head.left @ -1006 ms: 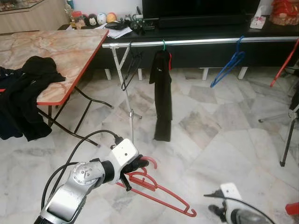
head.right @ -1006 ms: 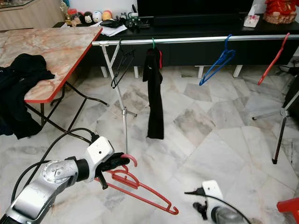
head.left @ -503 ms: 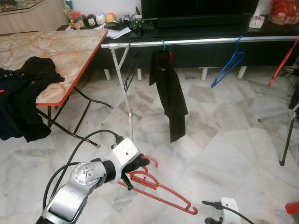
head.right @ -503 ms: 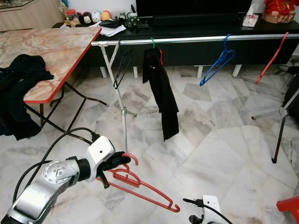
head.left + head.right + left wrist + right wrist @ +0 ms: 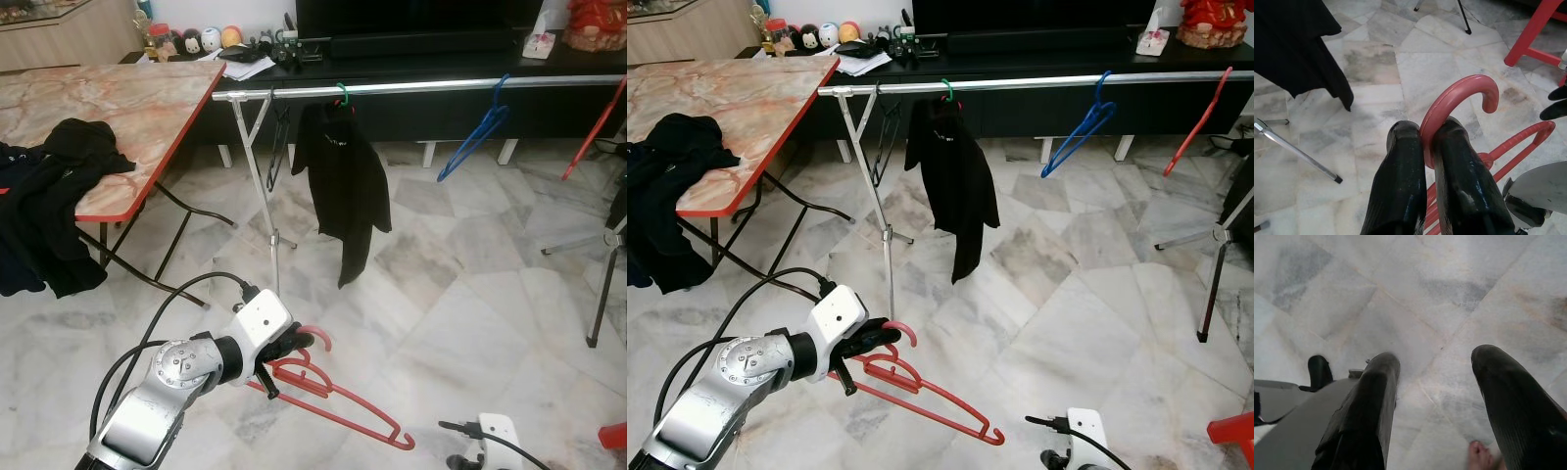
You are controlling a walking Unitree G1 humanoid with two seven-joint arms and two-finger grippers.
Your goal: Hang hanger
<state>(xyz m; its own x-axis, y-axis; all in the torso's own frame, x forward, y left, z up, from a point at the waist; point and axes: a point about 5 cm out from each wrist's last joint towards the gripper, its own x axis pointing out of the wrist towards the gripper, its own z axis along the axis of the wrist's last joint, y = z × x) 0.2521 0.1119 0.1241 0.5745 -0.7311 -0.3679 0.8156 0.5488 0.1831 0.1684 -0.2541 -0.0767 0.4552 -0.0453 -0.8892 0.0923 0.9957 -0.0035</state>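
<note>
My left gripper [image 5: 290,345] is shut on the neck of a red plastic hanger [image 5: 338,401], held low over the marble floor; the hook [image 5: 1459,98] curls up between the two black fingers [image 5: 1400,166]. Ahead stands a silver clothes rail [image 5: 421,86] on a tripod stand. On it hang a black garment [image 5: 343,186] on a green hook, a black wire hanger [image 5: 277,142], a blue hanger [image 5: 475,132] and a red hanger [image 5: 593,122]. My right gripper [image 5: 1435,396] hangs low at the lower right, open over bare floor.
A marble-topped folding table [image 5: 118,108] with a red edge stands at the left, with dark clothes [image 5: 54,196] draped over it. A black TV cabinet [image 5: 421,59] runs behind the rail. A second tripod leg [image 5: 602,284] stands at the right. A red object [image 5: 614,436] sits at the lower right corner.
The black garment on the rail has swung and flared out wider. My right arm has shifted slightly at the lower edge. My left gripper still holds the red hanger in the same place.
</note>
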